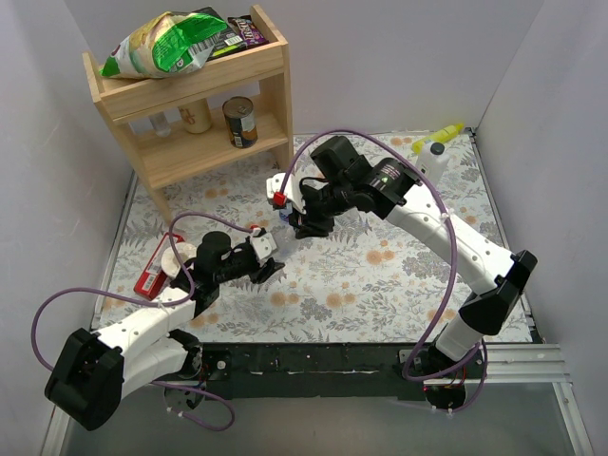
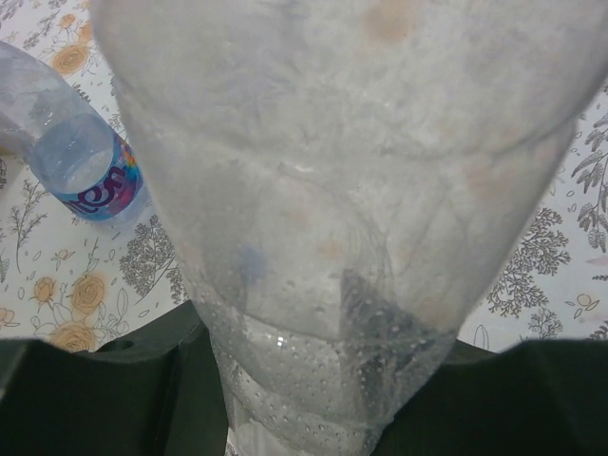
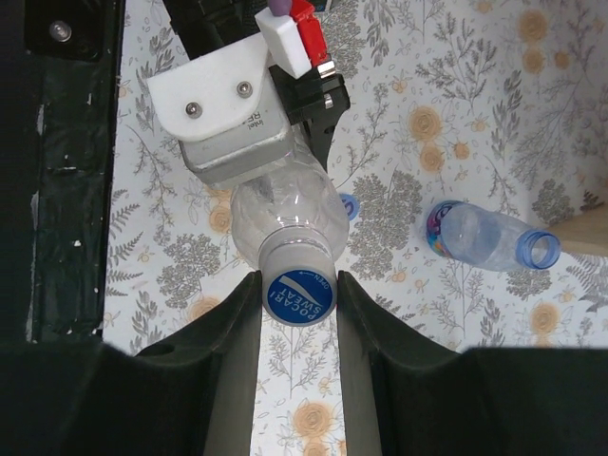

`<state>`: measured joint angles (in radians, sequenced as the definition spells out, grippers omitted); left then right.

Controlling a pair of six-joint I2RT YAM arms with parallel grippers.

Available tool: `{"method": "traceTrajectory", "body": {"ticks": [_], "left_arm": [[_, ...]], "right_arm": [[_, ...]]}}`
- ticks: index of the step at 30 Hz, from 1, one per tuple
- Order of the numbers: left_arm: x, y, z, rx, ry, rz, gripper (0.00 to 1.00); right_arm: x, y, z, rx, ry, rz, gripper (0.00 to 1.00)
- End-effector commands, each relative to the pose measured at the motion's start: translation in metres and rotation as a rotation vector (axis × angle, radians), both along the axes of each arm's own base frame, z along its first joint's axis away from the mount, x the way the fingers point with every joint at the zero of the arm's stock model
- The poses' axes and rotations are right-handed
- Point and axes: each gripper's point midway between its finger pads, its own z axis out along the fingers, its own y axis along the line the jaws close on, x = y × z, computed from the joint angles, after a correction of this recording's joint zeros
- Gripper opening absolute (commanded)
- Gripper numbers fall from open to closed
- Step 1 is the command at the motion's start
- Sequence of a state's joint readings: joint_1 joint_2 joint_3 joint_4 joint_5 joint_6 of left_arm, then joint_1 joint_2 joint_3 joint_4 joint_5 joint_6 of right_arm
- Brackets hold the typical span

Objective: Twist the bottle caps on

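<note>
Bottle cap [image 3: 299, 296] in blue, with white lettering on top, sits on the neck of a clear bottle [image 3: 285, 214]. My right pincer [image 3: 299, 285] is clamped on it, one dark finger pressed against each side of the rim. My left pincer [image 2: 313, 399] is clamped around the body of that same bottle, which fills nearly the whole left wrist view. From above, the two pincers meet over the middle of the flowered tabletop [image 1: 380, 275], with the bottle between them and its neck turned towards the right one. A loose cap [image 3: 349, 205], also blue, lies on the tabletop, partly hidden behind the held bottle. Near it, but apart from it, a labelled bottle [image 3: 475, 236] stands upright, its mouth open and ringed in blue. At the far left stands a wooden shelf [image 1: 275, 90], with a tin can [image 1: 240, 122] on its lower board and a snack bag [image 1: 161, 43] on top. A white bottle stands at the far right edge, with a yellow bottle lying behind it.
</note>
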<state>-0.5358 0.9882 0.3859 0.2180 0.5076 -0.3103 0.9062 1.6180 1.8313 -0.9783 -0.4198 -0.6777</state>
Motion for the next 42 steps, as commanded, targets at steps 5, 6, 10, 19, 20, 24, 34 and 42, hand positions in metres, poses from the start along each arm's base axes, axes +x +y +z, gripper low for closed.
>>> {"method": "traceTrajectory", "body": {"ticks": [5, 6, 10, 19, 20, 24, 34, 42], "left_arm": [[0.013, -0.013, 0.062, -0.067, -0.314, -0.041, 0.0], [0.014, -0.013, 0.064, -0.075, -0.315, -0.035, 0.0], [0.016, -0.013, 0.07, -0.142, -0.248, 0.015, 0.0], [0.014, -0.009, 0.057, -0.168, -0.153, 0.065, 0.0], [0.013, -0.009, 0.054, -0.166, -0.144, 0.063, 0.0], [0.005, -0.009, 0.04, -0.147, -0.11, 0.041, 0.0], [-0.014, -0.013, 0.021, -0.134, -0.025, -0.035, 0.0], [-0.051, -0.025, 0.005, -0.128, 0.141, -0.212, 0.0]], "right_arm": [[-0.03, -0.027, -0.038, -0.191, 0.174, 0.011, 0.31], [-0.03, -0.027, -0.041, -0.203, 0.176, 0.017, 0.31], [-0.03, -0.027, -0.042, -0.198, 0.187, -0.006, 0.31], [-0.026, -0.027, -0.04, -0.201, 0.176, -0.048, 0.38], [-0.025, -0.028, -0.04, -0.203, 0.169, -0.042, 0.39], [-0.025, -0.026, -0.03, -0.186, 0.158, -0.021, 0.47], [-0.021, -0.023, -0.015, -0.161, 0.121, -0.025, 0.58], [-0.01, -0.039, 0.018, -0.034, -0.041, -0.037, 0.79]]}}
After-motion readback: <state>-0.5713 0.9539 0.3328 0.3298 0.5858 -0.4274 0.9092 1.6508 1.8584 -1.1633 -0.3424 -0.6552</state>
